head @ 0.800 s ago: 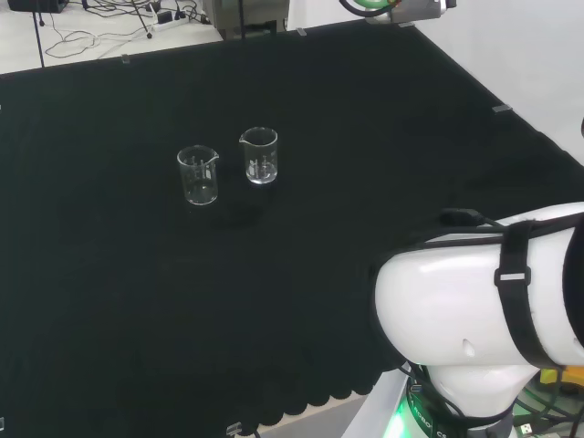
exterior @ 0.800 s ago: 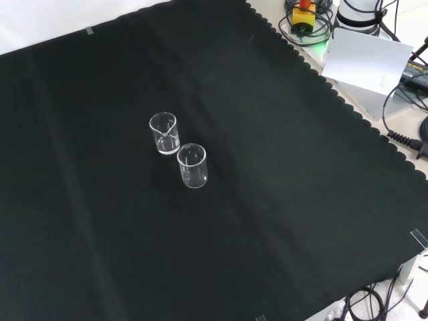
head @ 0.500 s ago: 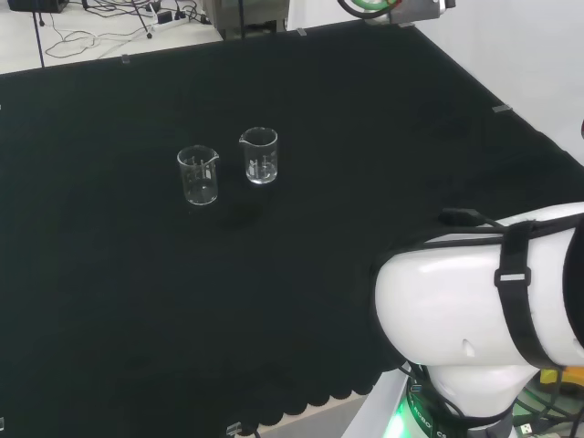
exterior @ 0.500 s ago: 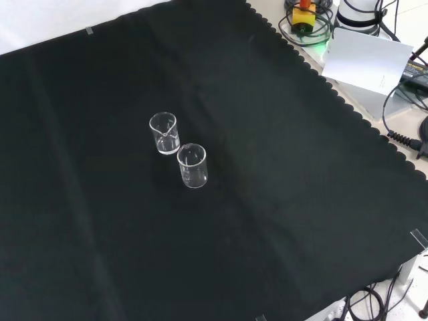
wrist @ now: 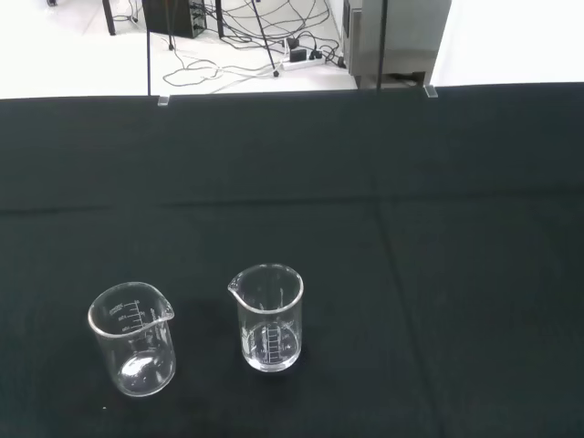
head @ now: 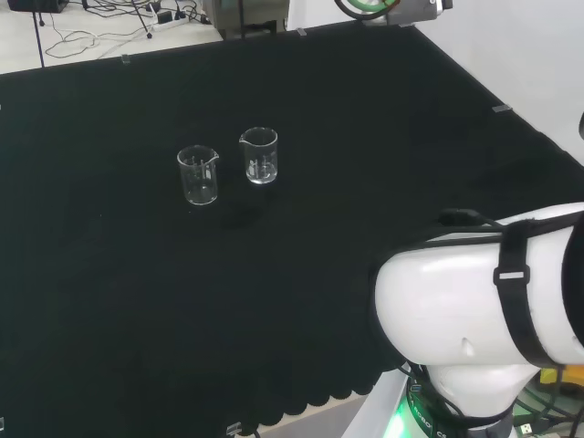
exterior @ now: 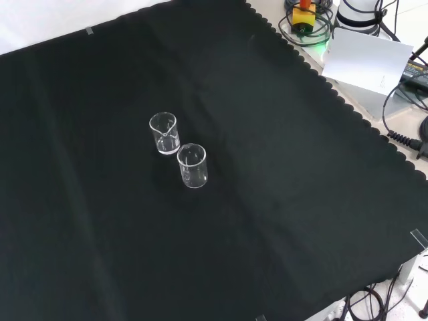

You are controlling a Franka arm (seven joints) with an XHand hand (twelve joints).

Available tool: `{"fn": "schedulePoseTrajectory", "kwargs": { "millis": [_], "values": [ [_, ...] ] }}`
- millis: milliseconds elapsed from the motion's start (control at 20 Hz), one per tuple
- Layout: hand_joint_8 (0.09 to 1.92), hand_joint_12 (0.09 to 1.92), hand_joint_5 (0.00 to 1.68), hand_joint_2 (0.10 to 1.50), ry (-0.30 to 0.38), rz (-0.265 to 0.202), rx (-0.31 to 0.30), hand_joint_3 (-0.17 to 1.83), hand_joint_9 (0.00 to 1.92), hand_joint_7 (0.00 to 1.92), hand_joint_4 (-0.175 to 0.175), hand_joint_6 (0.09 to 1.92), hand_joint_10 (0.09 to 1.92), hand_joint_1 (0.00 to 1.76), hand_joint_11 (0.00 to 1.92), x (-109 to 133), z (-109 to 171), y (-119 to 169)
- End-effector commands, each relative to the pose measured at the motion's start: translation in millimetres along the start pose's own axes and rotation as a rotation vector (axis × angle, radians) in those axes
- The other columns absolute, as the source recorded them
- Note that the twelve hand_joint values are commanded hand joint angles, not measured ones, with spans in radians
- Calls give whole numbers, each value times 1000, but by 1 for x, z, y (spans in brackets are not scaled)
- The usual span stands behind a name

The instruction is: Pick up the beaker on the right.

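We saw two clear glass beakers standing upright on the black cloth (head: pixel 383 137), close together but apart, neither touched by anything. In the head view, going from left to right, the first beaker (head: pixel 198 175) stood a little nearer to the camera, with its spout turned to the right. Just beside it, to the right and slightly farther off, stood the right-hand beaker (head: pixel 259 155), the one the task asks for, with its spout on the left side of its rim. The right-hand one held a little clear liquid, the other looked empty, and both carried white measuring marks on their walls. At the far right of that view rose the big white arm link (head: pixel 474 301) with a black strap around it.

In the front view the same pair stood one behind the other near the middle of the cloth: the task's beaker (exterior: pixel 164 132) was the higher and left one, and the other beaker (exterior: pixel 192 165) stood just below and to its right.

In the wrist view the two beakers appeared side by side, the plain one (wrist: pixel 133 339) and the task's beaker (wrist: pixel 268 318), with bare cloth around them. We could not tell how far the hand was open, or whether it held anything.
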State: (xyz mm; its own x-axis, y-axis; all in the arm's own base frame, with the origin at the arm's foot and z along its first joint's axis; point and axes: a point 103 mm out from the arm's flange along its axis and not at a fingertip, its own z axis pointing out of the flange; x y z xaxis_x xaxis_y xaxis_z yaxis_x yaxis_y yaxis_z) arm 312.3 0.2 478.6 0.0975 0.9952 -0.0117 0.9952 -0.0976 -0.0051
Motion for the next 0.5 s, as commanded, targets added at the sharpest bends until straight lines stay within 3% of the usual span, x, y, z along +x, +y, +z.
{"fn": "schedulePoseTrajectory", "kwargs": {
  "millis": [50, 500],
  "values": [
    [430, 1092, 375, 1273, 11, 24, 13, 293, 113, 27, -7, 108, 572, 52, 0, -2, 11, 5],
    [431, 1104, 380, 1257, 23, 60, 46, 272, 122, 39, -7, 92, 575, 102, 0, -19, 39, 31]
  ]
}}
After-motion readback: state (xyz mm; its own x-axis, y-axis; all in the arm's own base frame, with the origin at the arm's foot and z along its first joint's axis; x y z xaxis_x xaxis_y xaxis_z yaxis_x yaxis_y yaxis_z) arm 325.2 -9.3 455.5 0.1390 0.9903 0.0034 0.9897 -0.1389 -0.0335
